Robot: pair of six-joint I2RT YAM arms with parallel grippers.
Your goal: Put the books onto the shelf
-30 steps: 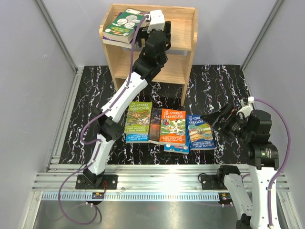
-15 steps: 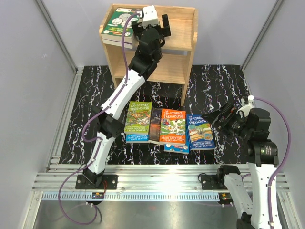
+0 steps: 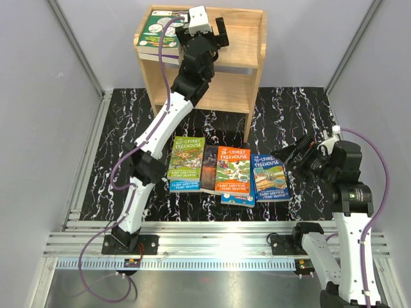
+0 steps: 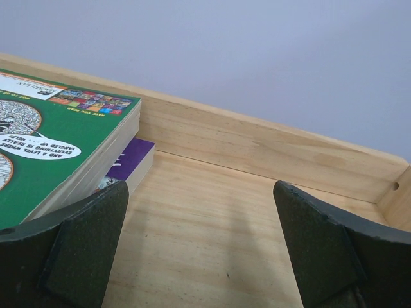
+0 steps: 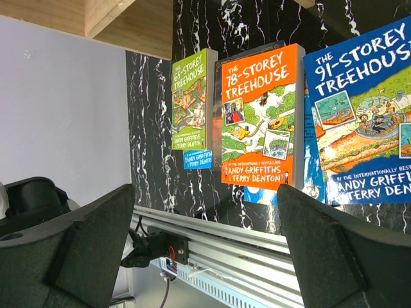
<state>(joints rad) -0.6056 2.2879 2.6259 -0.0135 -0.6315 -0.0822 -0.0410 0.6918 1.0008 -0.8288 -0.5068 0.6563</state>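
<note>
**Green paperback lies flat on the shelf top; both grippers stand wide apart**

The light natural-wood two-tier shelf [image 3: 247, 48] stands at the top centre of the overhead view. It has smooth grained boards, solid side panels and a raised rim round the top board. At the left end of that board lies the glossy green paperback [image 3: 156, 29], cover up. It rests on a purple-covered book [image 4: 131, 160] whose edge shows below its cream page block. The left gripper [image 3: 204, 33] hovers just beside this stack. Its matt black, grainy, wedge-shaped fingers [image 4: 83, 247] are spread wide over bare wood and hold nothing.

At lower centre, flat paperbacks lie in a row on the black white-veined marble-pattern mat [image 3: 289, 115]:
- the lime-green 65-Storey Treehouse book [image 3: 186, 163]
- a dark-covered book [image 3: 209, 168]
- the orange 78-Storey Treehouse book [image 3: 232, 170], overlapping another blue book [image 3: 239, 197]
- the blue 91-Storey Treehouse book [image 3: 270, 179]

The right gripper [image 3: 290, 156] hangs at the row's right end, its jaws wide apart and empty.

A second ago the green paperback lay skewed, jutting over the shelf's front-left edge. Now it sits squarer and further toward the upper left, and the left wrist has followed a little that way. The row on the mat is unchanged, and the right arm has barely shifted.

Bare board runs from the stack to the right rim, and the back rim rises close behind the left fingers. A ribbed aluminium rail [image 3: 212, 240] bounds the mat along the bottom.
</note>
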